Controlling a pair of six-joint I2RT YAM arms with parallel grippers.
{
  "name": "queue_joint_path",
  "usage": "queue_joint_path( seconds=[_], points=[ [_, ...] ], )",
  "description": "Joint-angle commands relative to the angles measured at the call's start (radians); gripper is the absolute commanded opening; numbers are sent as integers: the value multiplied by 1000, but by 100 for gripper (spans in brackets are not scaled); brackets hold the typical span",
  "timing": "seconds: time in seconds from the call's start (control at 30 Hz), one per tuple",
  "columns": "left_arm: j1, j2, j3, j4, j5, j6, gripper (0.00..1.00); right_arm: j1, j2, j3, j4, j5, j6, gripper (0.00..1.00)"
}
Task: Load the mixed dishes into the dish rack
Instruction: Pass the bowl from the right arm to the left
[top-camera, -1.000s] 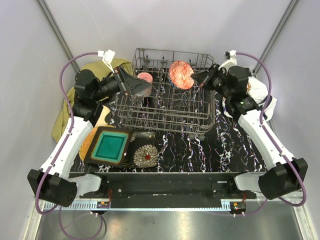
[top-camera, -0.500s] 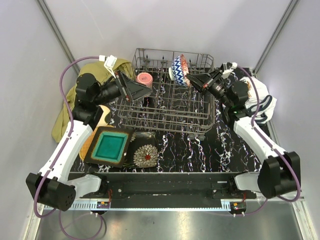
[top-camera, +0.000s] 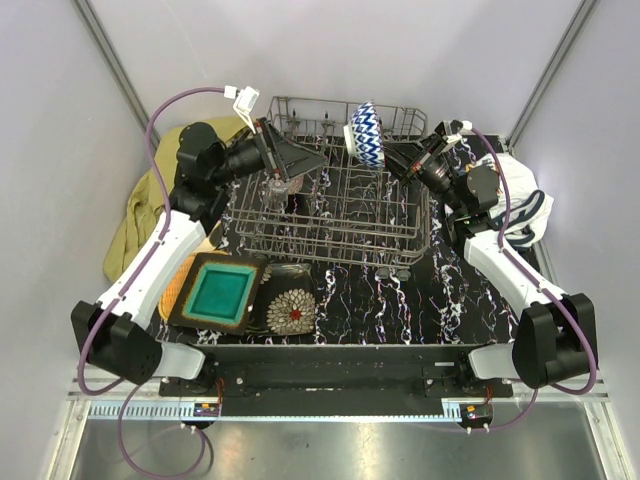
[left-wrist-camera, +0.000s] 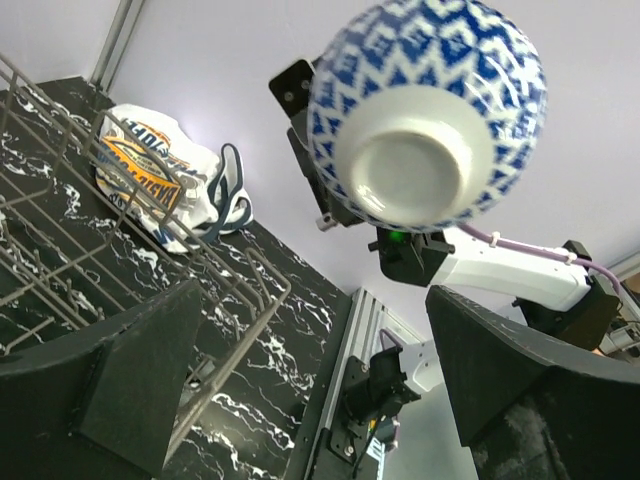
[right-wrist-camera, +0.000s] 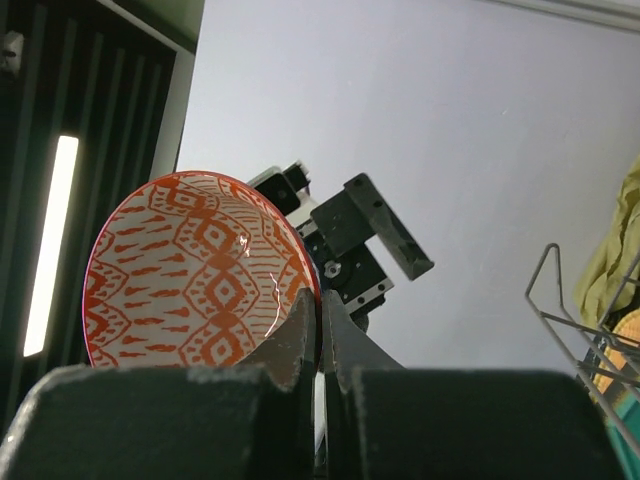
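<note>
My right gripper (top-camera: 388, 155) is shut on the rim of a bowl (top-camera: 366, 132), blue-and-white zigzag outside and red-orange patterned inside. It holds the bowl tilted above the back of the grey wire dish rack (top-camera: 345, 215). The right wrist view shows the bowl's inside (right-wrist-camera: 195, 270) with the gripper (right-wrist-camera: 322, 300) pinching its rim. My left gripper (top-camera: 308, 165) is open and empty over the rack's left part, facing the bowl (left-wrist-camera: 430, 105). A teal square plate (top-camera: 219, 291), an orange woven-look plate (top-camera: 178, 277) under it and a dark floral plate (top-camera: 291, 311) lie in front of the rack. The pink cup is hidden.
An olive-yellow cloth (top-camera: 138, 215) lies left of the rack. A white printed cloth (top-camera: 522, 195) lies at the right and also shows in the left wrist view (left-wrist-camera: 155, 185). The rack's wire rim (left-wrist-camera: 215, 300) runs below my left fingers. The table is black marble-patterned.
My right gripper has turned the bowl so its blue outside faces the camera and lifted it a little. My left gripper has swung right over the rack, covering the pink cup.
</note>
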Motion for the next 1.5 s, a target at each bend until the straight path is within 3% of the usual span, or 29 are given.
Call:
queue_joint_path(
  seconds=[0.0, 0.17, 0.73, 1.47],
  points=[
    [-15, 49, 99, 105, -36, -19, 99, -3, -18, -1, 133, -11, 68, 0],
    [-29, 108, 137, 203, -30, -83, 99, -3, 12, -4, 161, -22, 79, 0],
    [-56, 136, 173, 236, -5, -121, 99, -3, 109, -9, 271, -22, 132, 0],
    [-72, 280, 251, 262, 44, -131, 87, -3, 287, 88, 412, -32, 214, 0]
  ],
)
